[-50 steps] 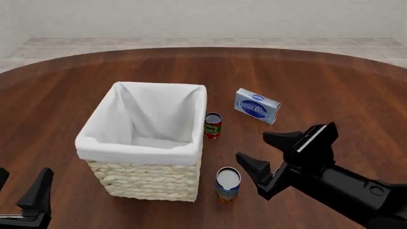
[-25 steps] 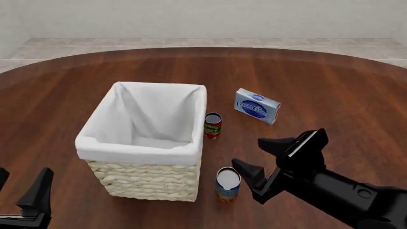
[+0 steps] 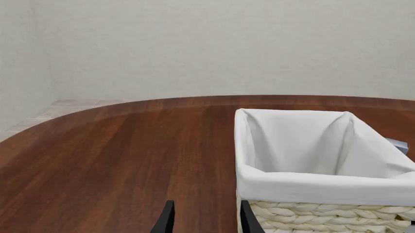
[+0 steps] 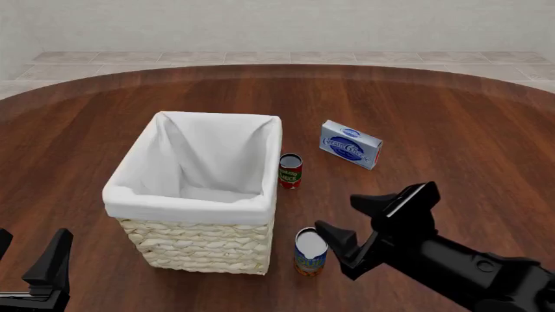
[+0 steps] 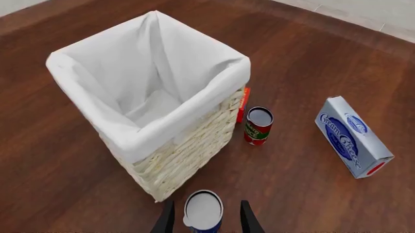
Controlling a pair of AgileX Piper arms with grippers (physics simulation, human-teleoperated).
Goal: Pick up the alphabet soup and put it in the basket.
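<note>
- The tabletop [image 4: 451, 123] is showing as dark reddish-brown wood with a rounded far edge; beyond it a pale tiled floor [image 4: 260, 58] is running up to a plain off-white wall [image 4: 277, 23].
- At the near left corner of the front view, the left claw [image 4: 26, 263] is sitting low with its dark fingers spread and pinching nothing; in its own wrist view its two fingertips [image 3: 167, 221] are framing bare wood just beside the woven side of the basket.
- The right claw [image 4: 349, 216] is reaching in from the near right, its fingers spread wide and gripping nothing.
- The alphabet soup [image 4: 310, 251] is standing upright on the wood near the front edge, just at 9 o'clock of the right claw's nearer finger; in the right wrist view the can's pale top [image 5: 203, 210] is lying between the two fingertips [image 5: 247, 218], though I cannot tell whether either is touching it.
- The basket [image 4: 192, 201] is standing at about 10 o'clock from the soup, its near right corner just beside the can.
- Farther back, a red-and-green can [image 4: 290, 171] is standing close to the basket's right wall.
- A blue-and-white box [image 4: 350, 144] is lying at 1 o'clock from that can, apart from it.
</note>
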